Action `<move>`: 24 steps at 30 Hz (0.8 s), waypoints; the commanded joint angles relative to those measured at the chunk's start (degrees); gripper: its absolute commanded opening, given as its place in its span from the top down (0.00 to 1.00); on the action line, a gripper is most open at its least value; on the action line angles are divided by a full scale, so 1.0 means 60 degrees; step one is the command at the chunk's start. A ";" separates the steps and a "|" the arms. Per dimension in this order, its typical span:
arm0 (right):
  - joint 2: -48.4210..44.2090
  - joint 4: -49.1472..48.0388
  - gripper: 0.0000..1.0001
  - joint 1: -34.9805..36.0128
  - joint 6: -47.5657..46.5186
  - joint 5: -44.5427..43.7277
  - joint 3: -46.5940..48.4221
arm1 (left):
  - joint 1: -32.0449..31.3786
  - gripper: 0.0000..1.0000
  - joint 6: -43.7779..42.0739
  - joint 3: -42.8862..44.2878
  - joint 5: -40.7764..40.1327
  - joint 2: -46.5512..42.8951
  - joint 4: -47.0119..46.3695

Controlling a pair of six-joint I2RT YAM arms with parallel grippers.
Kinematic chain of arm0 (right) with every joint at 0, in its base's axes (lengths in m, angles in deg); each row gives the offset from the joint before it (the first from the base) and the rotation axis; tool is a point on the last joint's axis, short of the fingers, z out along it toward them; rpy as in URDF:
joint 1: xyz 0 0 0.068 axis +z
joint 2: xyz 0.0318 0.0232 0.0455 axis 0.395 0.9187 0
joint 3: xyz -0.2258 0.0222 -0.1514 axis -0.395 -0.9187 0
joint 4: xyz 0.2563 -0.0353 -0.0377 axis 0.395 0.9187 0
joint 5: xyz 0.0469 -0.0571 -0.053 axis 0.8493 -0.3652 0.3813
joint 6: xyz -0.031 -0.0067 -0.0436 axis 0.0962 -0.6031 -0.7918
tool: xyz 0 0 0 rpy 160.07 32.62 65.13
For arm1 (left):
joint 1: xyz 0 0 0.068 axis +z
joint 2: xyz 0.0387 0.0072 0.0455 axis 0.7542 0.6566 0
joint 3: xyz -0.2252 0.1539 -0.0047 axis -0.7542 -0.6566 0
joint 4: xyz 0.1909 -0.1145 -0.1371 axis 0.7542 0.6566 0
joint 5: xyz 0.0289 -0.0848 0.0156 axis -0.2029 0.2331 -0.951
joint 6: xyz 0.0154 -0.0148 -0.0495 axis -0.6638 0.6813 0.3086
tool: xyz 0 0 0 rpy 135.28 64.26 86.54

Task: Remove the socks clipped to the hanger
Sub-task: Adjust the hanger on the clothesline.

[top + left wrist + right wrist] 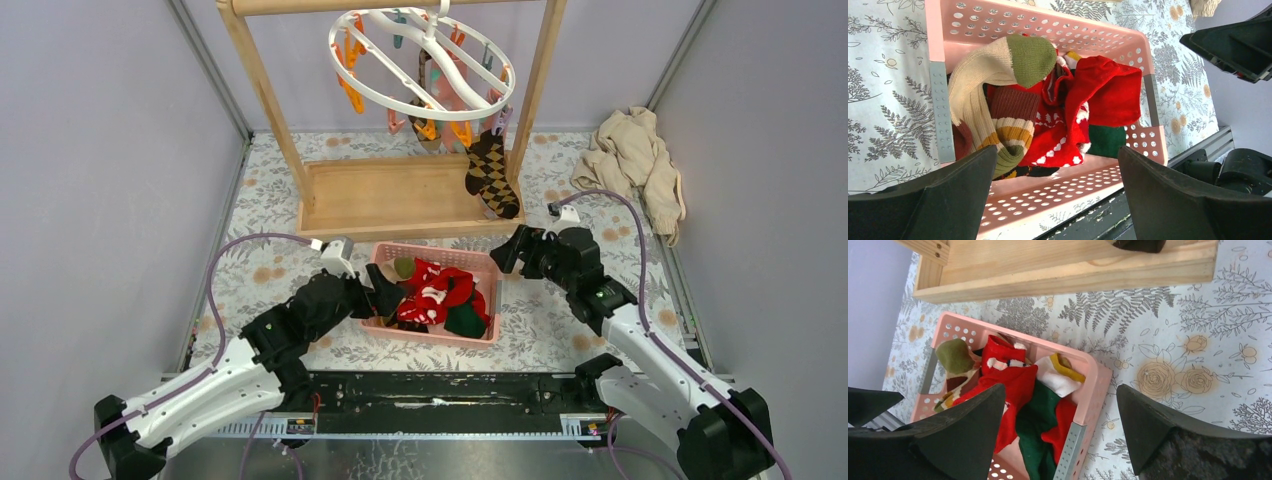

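Note:
The white ring hanger (420, 50) hangs tilted from the wooden rack's top bar, with orange clips (352, 90) on it. A brown argyle sock (492, 172) is clipped at its front right, toe down near the rack base. A pink sock (441, 92) hangs nearer the middle. Several loose socks lie in a pink basket (475, 262): red with white marks (1063, 145), cream with a green toe (1028, 57), dark green (1040, 425). My left gripper (385, 288) (1057, 155) stands open and empty over the basket's left end. My right gripper (506, 254) (1060, 390) is open and empty above the basket's right rim (1093, 385).
The wooden rack's base tray (390, 195) and two uprights (262, 90) stand behind the basket. A beige cloth heap (635, 160) lies at the back right. Grey walls close in both sides. A black rail (440, 395) runs along the near edge.

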 commanded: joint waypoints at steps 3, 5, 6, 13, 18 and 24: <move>0.0319 -0.0720 0.10 -0.0039 -0.0344 0.0318 0.0062 | 0.0008 0.01 0.0238 0.0001 0.0224 -0.0056 -0.0490; 0.0525 -0.0823 0.10 -0.0039 -0.0376 0.0332 0.0142 | 0.0011 0.01 0.0217 -0.0006 0.0288 0.0010 -0.0563; 0.0628 -0.0870 0.10 -0.0039 -0.0381 0.0343 0.0199 | 0.0018 0.01 0.0179 0.0022 0.0296 0.0098 -0.0562; 0.1131 -0.1218 0.09 -0.0186 -0.0343 0.0243 0.0516 | 0.0015 0.01 -0.0215 0.0508 0.0352 0.1128 -0.0608; 0.1670 -0.1749 0.09 -0.1012 0.0023 0.0888 0.1050 | 0.0016 0.01 -0.0372 0.0785 0.0383 0.1356 -0.0609; 0.2264 -0.2684 0.10 -0.1597 0.0047 0.1368 0.1595 | 0.0011 0.01 -0.0428 0.0857 0.0292 0.1177 -0.0298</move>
